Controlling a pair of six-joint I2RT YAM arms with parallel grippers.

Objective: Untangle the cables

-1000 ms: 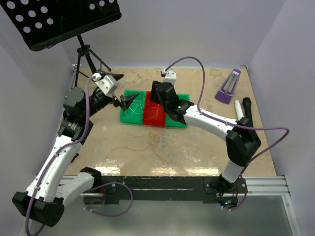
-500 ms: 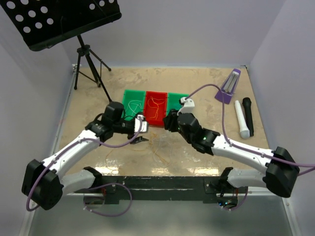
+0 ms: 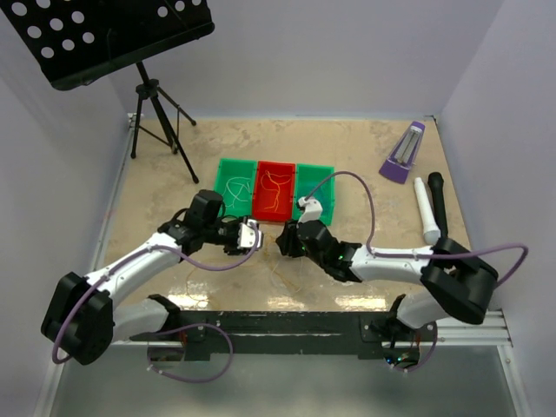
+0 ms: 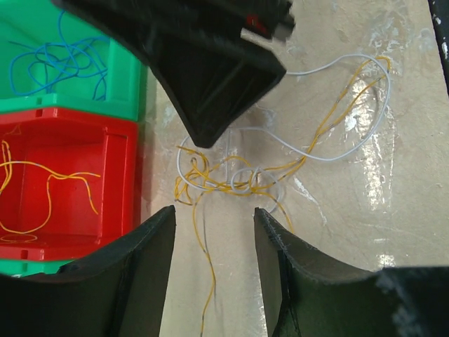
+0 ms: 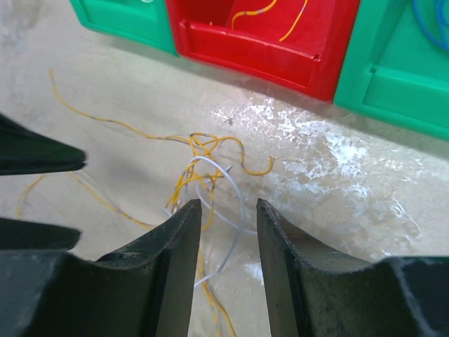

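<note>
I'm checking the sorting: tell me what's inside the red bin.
Thin yellow-orange cable in loose loops on the red bin floor. A finger of the left hand covers one corner in its wrist view; overhead, nothing else shows.

Pale lilac walls (image 3: 347, 52), glossy beige tabletop (image 3: 347, 148), black perforated music stand (image 3: 113, 30)

1. Bins: 3. That's left green bin (image 3: 236, 162), red bin (image 3: 276, 165) and right green bin (image 3: 316, 168) (2 green, 1 red).
2. Cables lying in bins: 3, one colour per bin. These are white cable (image 3: 233, 188), yellow cable (image 4: 49, 166) and blue cable (image 4: 59, 67).
3. Loose tangle (image 4: 231, 181) on the table: 1, in 2 colours, yellow-orange and white (can't count the strands in the knot).
4. Grippers: 2, left gripper (image 4: 210, 219) and right gripper (image 5: 226, 208), with 2 fingers each.
5. Microphones: 2, white microphone (image 3: 424, 210) and black microphone (image 3: 437, 188).
6. Music stand (image 3: 104, 35): 1.
7. Purple wedge-shaped object (image 3: 402, 153): 1.
</note>
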